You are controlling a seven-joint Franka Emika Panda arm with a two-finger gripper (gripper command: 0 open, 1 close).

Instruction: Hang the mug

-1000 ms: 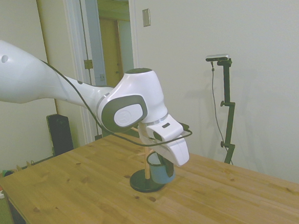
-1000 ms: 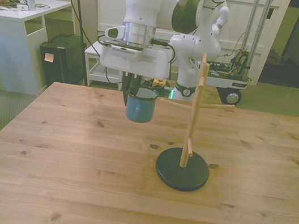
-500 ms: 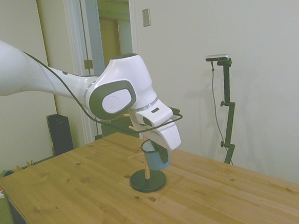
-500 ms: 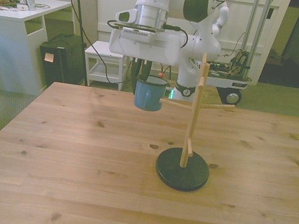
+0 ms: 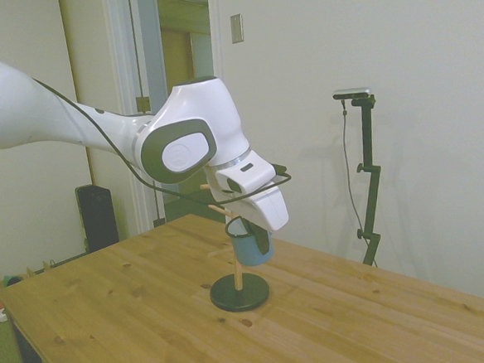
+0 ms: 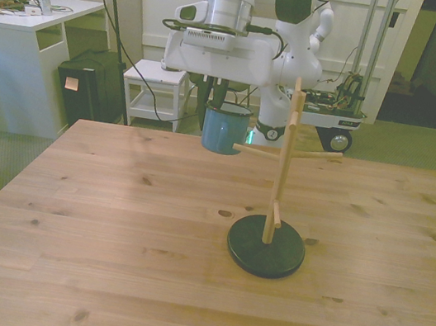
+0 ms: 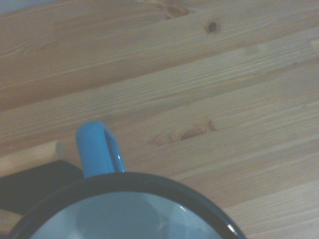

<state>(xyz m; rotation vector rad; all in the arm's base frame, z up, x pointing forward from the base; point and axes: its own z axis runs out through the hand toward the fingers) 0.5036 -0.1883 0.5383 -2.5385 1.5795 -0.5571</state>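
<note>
- We see a bench (image 6: 108, 220) of pale wooden planks with dark knots and a visible grain, matte and bare apart from one stand.
- Behind it, in the front view, stand a white desk (image 6: 32, 23), a small white stool (image 6: 157, 86) and a dark box (image 6: 88, 91) on a greenish floor; the side view shows cream walls and a doorway (image 5: 179, 77).
- On the bench stands a wooden peg stand (image 6: 283, 165): a thin upright pole with slim round pegs sticking out sideways, set in a flat black round base (image 6: 265, 246).
- The mug (image 6: 225, 127) is a short blue-teal cylinder with a thin dark rim; the wrist view shows its white inside and a looped blue handle (image 7: 97, 149).
- The mug hangs in the air above the bench, on the front view's left of the pole, just beside the tip of one peg; we cannot tell whether they touch.
- The gripper (image 6: 217, 96), glossy white and blocky, holds the mug from above with its dark fingers clamped on the rim.
</note>
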